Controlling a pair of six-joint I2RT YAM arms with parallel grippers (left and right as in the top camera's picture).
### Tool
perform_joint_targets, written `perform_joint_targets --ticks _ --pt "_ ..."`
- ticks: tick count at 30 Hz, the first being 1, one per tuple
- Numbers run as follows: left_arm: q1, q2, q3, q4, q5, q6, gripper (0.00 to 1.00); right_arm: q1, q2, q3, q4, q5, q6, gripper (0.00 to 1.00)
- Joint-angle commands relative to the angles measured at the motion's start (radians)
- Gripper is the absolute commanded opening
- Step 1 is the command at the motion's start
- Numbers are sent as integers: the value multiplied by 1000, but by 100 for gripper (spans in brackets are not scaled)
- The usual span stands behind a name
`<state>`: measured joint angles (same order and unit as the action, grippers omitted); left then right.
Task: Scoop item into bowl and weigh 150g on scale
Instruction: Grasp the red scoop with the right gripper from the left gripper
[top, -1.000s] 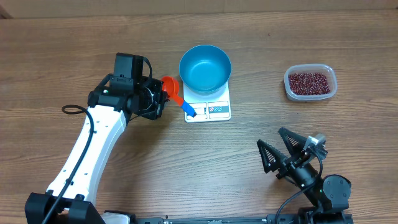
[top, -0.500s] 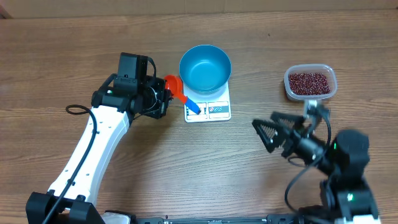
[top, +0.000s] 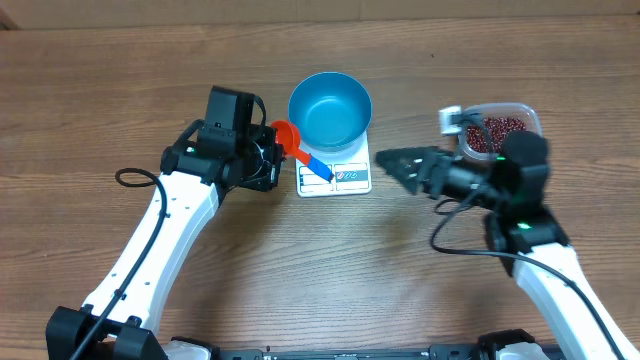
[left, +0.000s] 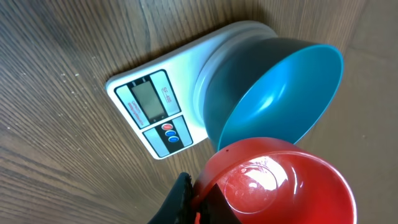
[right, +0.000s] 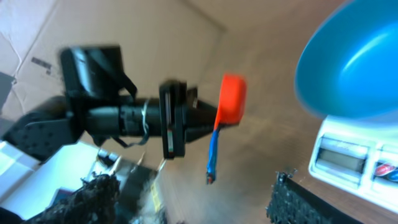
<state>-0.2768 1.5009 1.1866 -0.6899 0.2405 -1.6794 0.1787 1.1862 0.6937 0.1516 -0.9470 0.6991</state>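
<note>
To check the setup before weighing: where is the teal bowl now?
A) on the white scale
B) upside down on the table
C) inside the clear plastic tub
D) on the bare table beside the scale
A: the overhead and left wrist views both show the bowl resting upright on top of the scale.

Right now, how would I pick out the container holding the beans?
Find the white scale mid-table, with the round blue bowl on it. To its right sits the tub. Unlike the empty bowl, it is clear, boxy and holds dark red beans.
</note>
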Motion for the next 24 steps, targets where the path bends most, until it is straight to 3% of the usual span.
perform_joint_targets --ticks 1,7,11,18,24 --pt "-19 0 8 -3 -35 -31 4 109 45 18 20 127 34 76" --pt "-45 0 8 -13 -34 -31 4 298 83 19 20 418 34 69" --pt "-70 0 8 -13 -33 -31 4 371 83 19 20 555 34 58" --pt "-126 0 8 -11 -33 -34 4 435 83 19 20 671 34 39" --pt "-151 0 8 -6 -34 -54 4 441 84 18 19 697 34 30"
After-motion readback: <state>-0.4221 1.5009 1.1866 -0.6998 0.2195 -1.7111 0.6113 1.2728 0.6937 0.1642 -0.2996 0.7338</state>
